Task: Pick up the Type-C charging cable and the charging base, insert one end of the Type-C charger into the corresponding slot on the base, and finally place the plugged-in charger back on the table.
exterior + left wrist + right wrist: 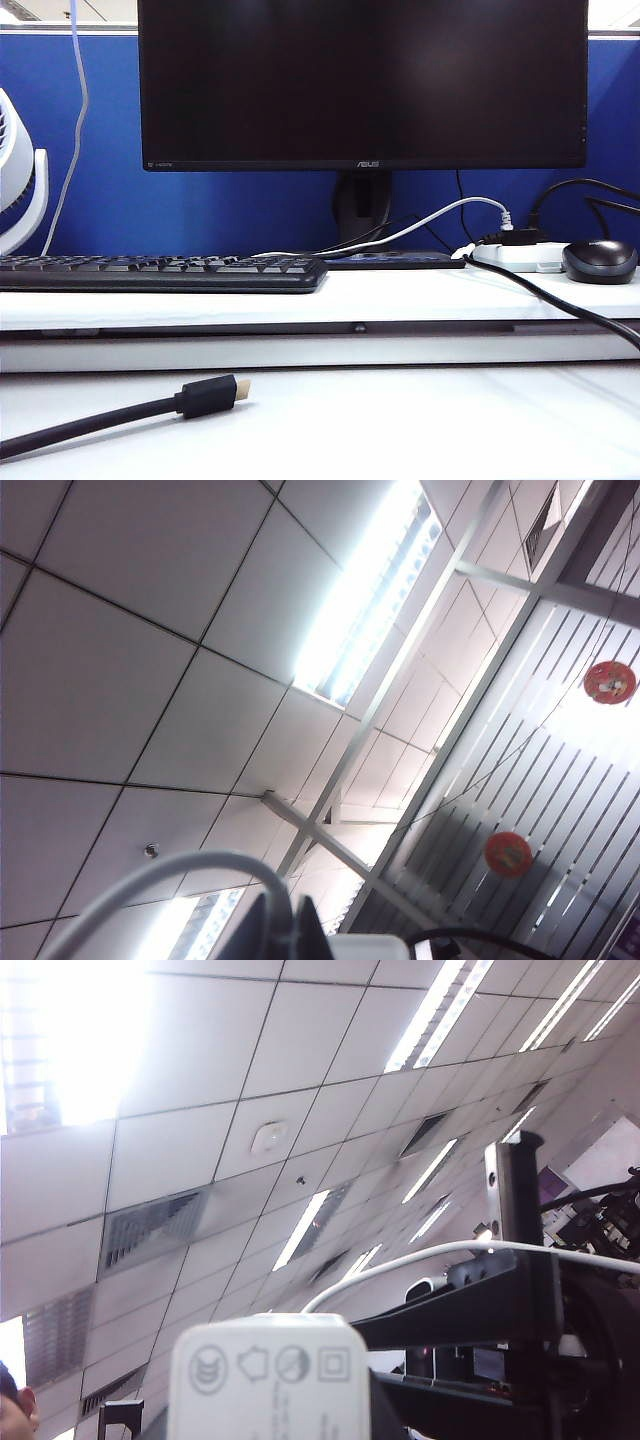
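Observation:
Both grippers are raised toward the ceiling and do not show in the exterior view. My left gripper (283, 925) is shut on the thin white Type-C charging cable (150, 880), which arches out from between its dark fingertips; the cable's end is hidden. The white charging base (365, 948) shows just beside those fingertips. In the right wrist view the charging base (268, 1375), with grey symbols on its face, sits between the jaws of my right gripper (268, 1422), shut on it. The cable (420, 1253) curves over the left arm (500, 1305) there. The table (420, 425) lies below.
A thick black cable with a gold-tipped plug (205, 396) lies on the front left of the table. On the raised shelf stand a keyboard (160, 272), a monitor (360, 85), a mouse (598, 260) and a white power strip (520, 256). A fan (18, 180) stands far left.

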You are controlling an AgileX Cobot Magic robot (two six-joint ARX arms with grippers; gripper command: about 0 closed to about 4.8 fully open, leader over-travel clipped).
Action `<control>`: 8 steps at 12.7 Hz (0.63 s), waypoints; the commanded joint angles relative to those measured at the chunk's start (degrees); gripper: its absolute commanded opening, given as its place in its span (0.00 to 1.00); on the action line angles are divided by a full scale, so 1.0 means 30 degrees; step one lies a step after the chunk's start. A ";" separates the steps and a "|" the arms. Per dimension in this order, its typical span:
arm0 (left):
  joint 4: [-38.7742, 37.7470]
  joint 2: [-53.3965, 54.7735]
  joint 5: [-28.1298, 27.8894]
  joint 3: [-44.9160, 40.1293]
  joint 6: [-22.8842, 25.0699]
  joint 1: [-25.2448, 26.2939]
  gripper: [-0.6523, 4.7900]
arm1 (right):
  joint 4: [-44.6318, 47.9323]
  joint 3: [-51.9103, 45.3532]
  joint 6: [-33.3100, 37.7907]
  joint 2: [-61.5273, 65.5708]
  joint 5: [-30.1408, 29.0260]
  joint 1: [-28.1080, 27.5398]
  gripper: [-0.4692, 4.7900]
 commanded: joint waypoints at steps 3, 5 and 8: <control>0.0270 0.0087 0.0044 -0.0080 -0.1246 0.0007 0.11 | 0.0226 0.0117 -0.0656 -0.0160 -0.0058 0.0058 0.08; 0.0248 0.0080 -0.0095 -0.0080 -0.1239 0.0036 0.11 | 0.0240 0.0124 -0.0729 -0.0160 -0.0036 -0.0087 0.08; 0.0306 -0.0109 -0.0226 -0.0080 -0.1406 0.0729 0.11 | 0.0175 0.0124 -0.0882 -0.0160 0.0313 -0.0546 0.08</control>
